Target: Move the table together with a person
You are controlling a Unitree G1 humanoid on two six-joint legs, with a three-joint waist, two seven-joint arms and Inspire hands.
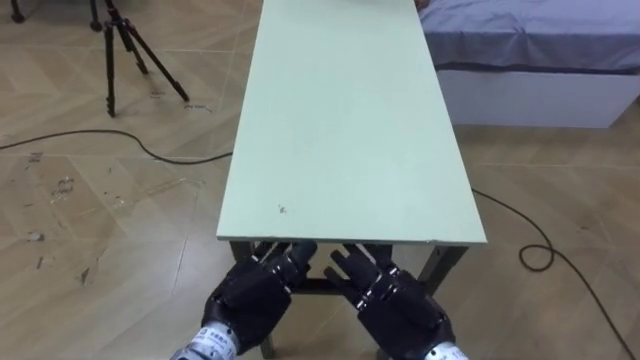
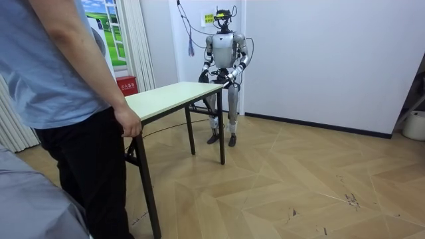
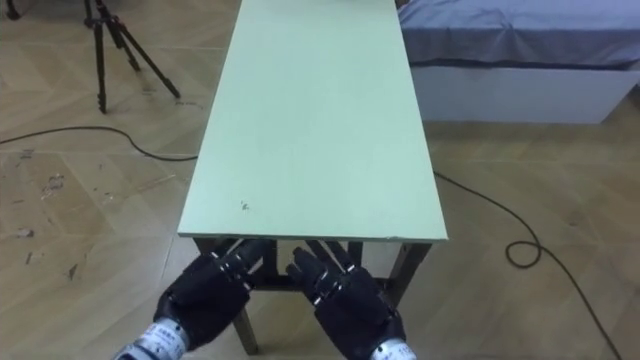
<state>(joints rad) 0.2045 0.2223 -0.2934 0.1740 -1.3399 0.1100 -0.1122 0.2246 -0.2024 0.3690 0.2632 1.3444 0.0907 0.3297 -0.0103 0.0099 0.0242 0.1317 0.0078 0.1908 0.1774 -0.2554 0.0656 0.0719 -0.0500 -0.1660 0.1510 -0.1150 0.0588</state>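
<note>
A long table with a pale green top [image 1: 345,120] and dark legs runs straight away from me. Both black hands are low at its near short edge. My left hand [image 1: 255,295] and my right hand [image 1: 392,300] have straight fingers pointing forward, the tips reaching just under the edge. In the room view I stand at the far end of the table [image 2: 166,96]. A person in a blue shirt [image 2: 60,66] stands at the near end, one hand [image 2: 127,123] resting on that end's edge.
A black tripod [image 1: 130,50] stands on the wooden floor at the far left. A bed with a grey cover [image 1: 530,50] lies at the far right, close to the table's long side. Dark cables [image 1: 540,250] cross the floor on both sides.
</note>
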